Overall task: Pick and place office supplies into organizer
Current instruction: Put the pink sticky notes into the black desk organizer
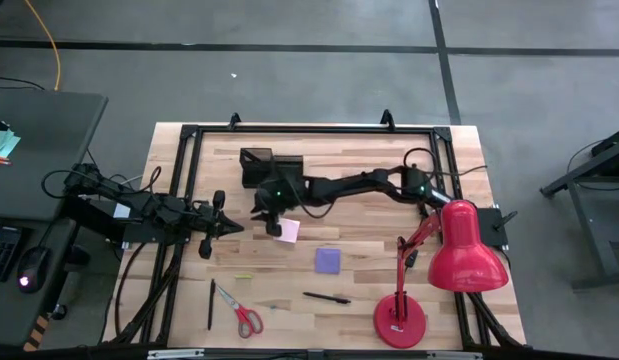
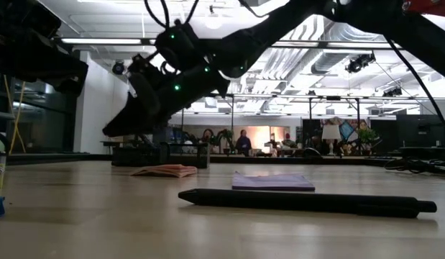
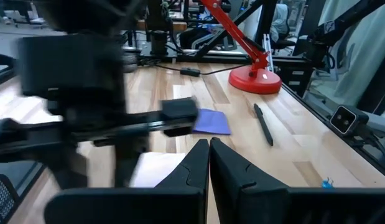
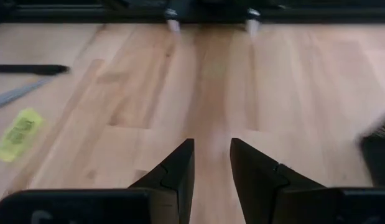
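Observation:
My right gripper [image 1: 264, 218] reaches across the table's middle and hovers open, just left of the pink note pad [image 1: 288, 231]. Its fingers [image 4: 211, 165] have bare wood and nothing else between them. The purple pad [image 1: 327, 260] lies flat nearer the front, with the red-handled scissors [image 1: 245, 316], two dark pens [image 1: 211, 303] [image 1: 326, 298] and a small yellowish piece [image 4: 18, 134] around it. The black organizer [image 1: 255, 158] stands at the far side, partly hidden behind the right arm. My left gripper [image 1: 225, 226] waits shut at the left, touching nothing.
A large red desk lamp [image 1: 459, 250] stands at the front right, its base [image 1: 399, 322] near the front edge. A black metal frame [image 1: 309, 130] runs along the table's far and side edges. Bare wood lies between the two grippers.

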{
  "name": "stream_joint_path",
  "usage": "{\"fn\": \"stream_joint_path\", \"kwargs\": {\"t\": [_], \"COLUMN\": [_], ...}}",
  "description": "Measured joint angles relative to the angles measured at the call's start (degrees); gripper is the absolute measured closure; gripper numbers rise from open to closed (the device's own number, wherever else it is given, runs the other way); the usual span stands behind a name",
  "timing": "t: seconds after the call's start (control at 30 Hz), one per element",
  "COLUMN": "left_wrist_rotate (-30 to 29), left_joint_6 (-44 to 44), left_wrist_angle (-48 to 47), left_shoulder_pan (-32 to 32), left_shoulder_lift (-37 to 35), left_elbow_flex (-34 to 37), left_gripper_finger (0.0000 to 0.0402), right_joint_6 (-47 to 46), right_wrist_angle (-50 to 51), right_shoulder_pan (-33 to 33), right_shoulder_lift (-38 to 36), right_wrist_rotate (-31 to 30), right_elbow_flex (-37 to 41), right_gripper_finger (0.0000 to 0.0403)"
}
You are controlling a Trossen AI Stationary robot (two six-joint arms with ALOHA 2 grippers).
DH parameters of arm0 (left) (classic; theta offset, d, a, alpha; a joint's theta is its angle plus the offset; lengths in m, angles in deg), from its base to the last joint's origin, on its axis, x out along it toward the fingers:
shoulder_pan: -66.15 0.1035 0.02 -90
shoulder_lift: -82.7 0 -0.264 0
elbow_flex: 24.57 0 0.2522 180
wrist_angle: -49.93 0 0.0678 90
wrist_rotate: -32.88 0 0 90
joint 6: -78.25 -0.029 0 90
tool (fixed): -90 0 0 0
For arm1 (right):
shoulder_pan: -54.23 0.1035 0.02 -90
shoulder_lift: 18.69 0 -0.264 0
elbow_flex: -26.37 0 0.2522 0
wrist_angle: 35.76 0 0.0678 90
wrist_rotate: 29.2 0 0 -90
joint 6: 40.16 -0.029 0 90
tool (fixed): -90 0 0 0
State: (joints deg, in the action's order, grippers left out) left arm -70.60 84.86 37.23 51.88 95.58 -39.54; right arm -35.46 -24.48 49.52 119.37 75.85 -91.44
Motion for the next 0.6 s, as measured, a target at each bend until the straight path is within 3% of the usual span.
{"fn": "stream_joint_path", "kwargs": {"t": [0.17,0.43,0.6], "left_wrist_rotate": [0.00,-1.33,-2.21], "left_joint_6": [0.70,0.71,0.72], "left_wrist_angle": [0.02,0.09,0.37], "left_shoulder_pan": [-0.01,-0.01,-0.01], "left_shoulder_lift": [0.01,0.02,0.02], "left_elbow_flex": [0.00,0.01,0.01], "left_gripper_finger": [0.0401,0.0401,0.0401], "right_joint_6": [-0.51,-2.29,-1.17], "right_wrist_angle": [-0.30,10.11,11.14], "right_shoulder_pan": [1.38,1.37,1.34], "right_shoulder_lift": [0.43,0.18,0.15], "right_wrist_rotate": [-1.01,-0.52,1.50], "right_elbow_flex": [-0.02,-0.02,-0.02], "right_gripper_finger": [0.0304,0.0304,0.0303]}}
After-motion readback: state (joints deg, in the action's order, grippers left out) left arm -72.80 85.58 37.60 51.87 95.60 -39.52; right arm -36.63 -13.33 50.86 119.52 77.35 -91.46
